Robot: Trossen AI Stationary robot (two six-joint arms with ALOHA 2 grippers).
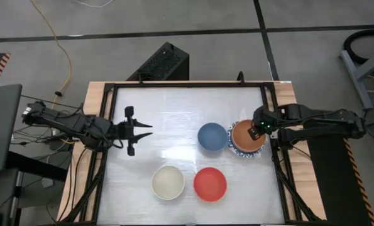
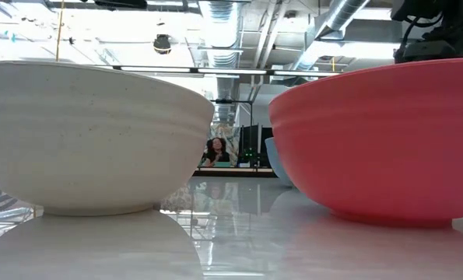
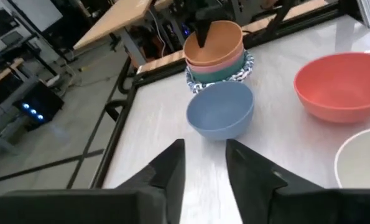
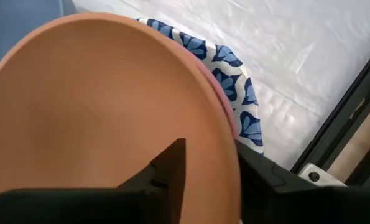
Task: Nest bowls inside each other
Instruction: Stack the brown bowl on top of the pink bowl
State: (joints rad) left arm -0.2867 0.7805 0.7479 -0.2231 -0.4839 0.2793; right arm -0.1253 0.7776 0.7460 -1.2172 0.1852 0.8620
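Bowls sit nested at the right edge of the glossy white bench [image 1: 174, 113]: an orange bowl [image 1: 246, 137] on top, pink and green rims just showing beneath, a blue-patterned white bowl [image 4: 234, 81] at the bottom, most of it hidden. The right claw [image 4: 211, 163] straddles the orange rim, fingers parted, one inside and one outside. Loose nearby stand a smooth blue bowl [image 1: 212, 136], a red bowl [image 1: 210, 184] and a speckled cream bowl [image 1: 168, 182]. The left claw [image 1: 144, 130] hovers open, well apart.

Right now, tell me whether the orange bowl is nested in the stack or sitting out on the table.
Nested. The orange bowl sits on top of the stack, inside pink and green bowls, with a blue-patterned bowl at the bottom.
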